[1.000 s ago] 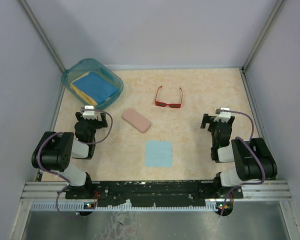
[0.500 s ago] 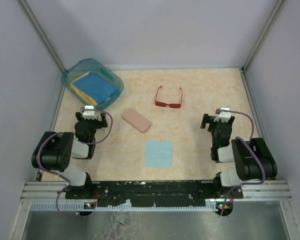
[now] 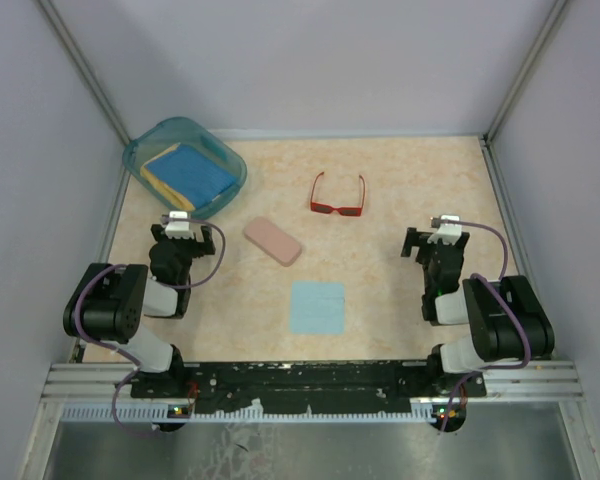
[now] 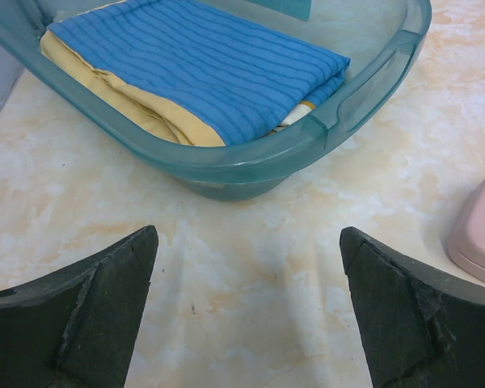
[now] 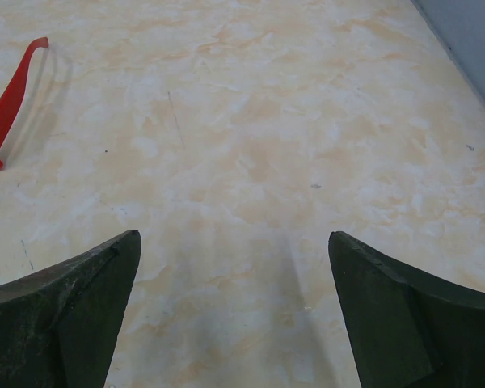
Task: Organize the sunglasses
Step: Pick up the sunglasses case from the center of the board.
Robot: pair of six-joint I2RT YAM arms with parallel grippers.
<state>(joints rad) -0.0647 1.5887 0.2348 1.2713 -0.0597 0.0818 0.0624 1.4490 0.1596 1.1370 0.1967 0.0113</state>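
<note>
The sunglasses [image 3: 338,197], red-framed with dark lenses, lie unfolded on the table at the back middle, temple arms pointing away from me. One red temple arm [image 5: 12,101] shows at the left edge of the right wrist view. My left gripper [image 3: 183,228] stands open at the left, nothing between its fingers, facing the teal basin. My right gripper [image 3: 437,238] stands open at the right over bare table, well to the right of the sunglasses and nearer than them.
A teal plastic basin [image 3: 230,160] with folded blue and yellow cloths [image 4: 202,69] sits at the back left. A pink oblong case [image 3: 272,241] lies left of centre, its end [image 4: 481,234] visible in the left wrist view. A light blue square cloth [image 3: 316,306] lies near centre front.
</note>
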